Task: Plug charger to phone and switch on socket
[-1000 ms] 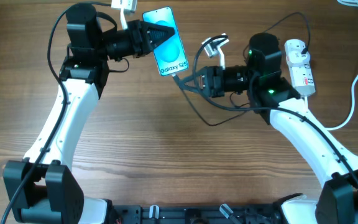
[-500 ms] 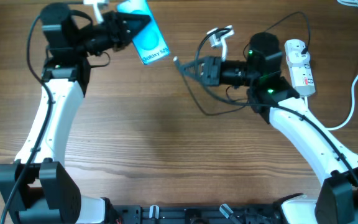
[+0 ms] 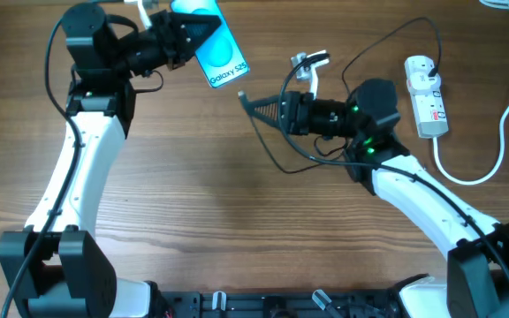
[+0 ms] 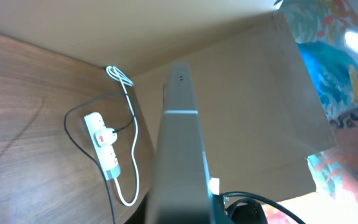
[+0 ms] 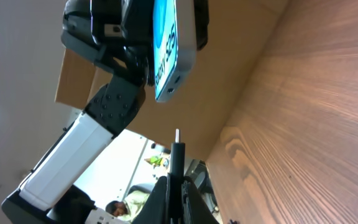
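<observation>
My left gripper [image 3: 184,37] is shut on the phone [image 3: 220,53], held above the table at the far left, its teal screen up and its lower end toward the right. In the left wrist view the phone's [image 4: 180,155] grey edge fills the centre. My right gripper [image 3: 256,104] is shut on the charger's black plug [image 3: 244,94], whose tip sits a short gap below and right of the phone's lower end. In the right wrist view the plug [image 5: 177,155] points up at the phone [image 5: 174,43], apart from it. The socket [image 3: 426,97] lies at the far right with a white plug in it.
The thin black cable [image 3: 387,40] loops from the socket to my right gripper. A thicker white cable [image 3: 489,150] curves away at the right edge. The socket also shows in the left wrist view [image 4: 101,143]. A brown cardboard panel [image 4: 253,106] stands behind the table.
My left gripper first swung the phone left and up, then brought it a little back right. My right gripper has moved left with the plug, closing toward the phone's lower end.
</observation>
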### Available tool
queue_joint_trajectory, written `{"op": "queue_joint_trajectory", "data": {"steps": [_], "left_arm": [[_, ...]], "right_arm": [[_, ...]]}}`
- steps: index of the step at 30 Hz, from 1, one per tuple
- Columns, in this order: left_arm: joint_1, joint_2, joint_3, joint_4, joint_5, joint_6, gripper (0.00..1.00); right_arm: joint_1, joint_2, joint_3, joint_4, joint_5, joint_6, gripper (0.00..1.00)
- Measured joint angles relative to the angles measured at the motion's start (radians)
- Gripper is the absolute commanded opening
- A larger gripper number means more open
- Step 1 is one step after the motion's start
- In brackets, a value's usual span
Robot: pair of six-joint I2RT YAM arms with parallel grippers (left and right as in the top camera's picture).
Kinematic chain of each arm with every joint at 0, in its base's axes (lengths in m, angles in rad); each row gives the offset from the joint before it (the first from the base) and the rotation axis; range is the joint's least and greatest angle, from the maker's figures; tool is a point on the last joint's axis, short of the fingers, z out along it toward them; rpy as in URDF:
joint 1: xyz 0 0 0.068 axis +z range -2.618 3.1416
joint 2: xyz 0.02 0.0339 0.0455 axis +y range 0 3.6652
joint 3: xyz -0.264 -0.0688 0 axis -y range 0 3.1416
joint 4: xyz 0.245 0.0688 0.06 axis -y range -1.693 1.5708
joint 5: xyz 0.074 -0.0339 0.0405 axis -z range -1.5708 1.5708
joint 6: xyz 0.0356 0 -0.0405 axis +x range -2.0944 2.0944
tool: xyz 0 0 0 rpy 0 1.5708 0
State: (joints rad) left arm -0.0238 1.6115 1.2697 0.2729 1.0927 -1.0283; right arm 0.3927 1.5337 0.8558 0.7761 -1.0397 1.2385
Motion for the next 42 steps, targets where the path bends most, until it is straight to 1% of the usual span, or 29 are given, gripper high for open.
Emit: {"op": "queue_joint_trajectory", "data": {"steps": [11,24,32,42], "left_arm": [[-0.016,0.000,0.000,-0.004,0.001,-0.003,0.04],[-0.019,0.000,0.000,-0.006,0.015,-0.003,0.04],[-0.050,0.000,0.000,-0.006,0.016,-0.003,0.04],[-0.021,0.000,0.000,-0.007,0.014,-0.003,0.04]], "right_arm": [[0.000,0.001,0.000,0.041,0.002,0.015,0.05],[0.000,0.001,0.000,0.041,0.039,0.015,0.04],[0.000,0.002,0.000,0.042,0.047,0.015,0.05],[0.000,0.004,0.000,0.058,0.040,0.014,0.04]]}}
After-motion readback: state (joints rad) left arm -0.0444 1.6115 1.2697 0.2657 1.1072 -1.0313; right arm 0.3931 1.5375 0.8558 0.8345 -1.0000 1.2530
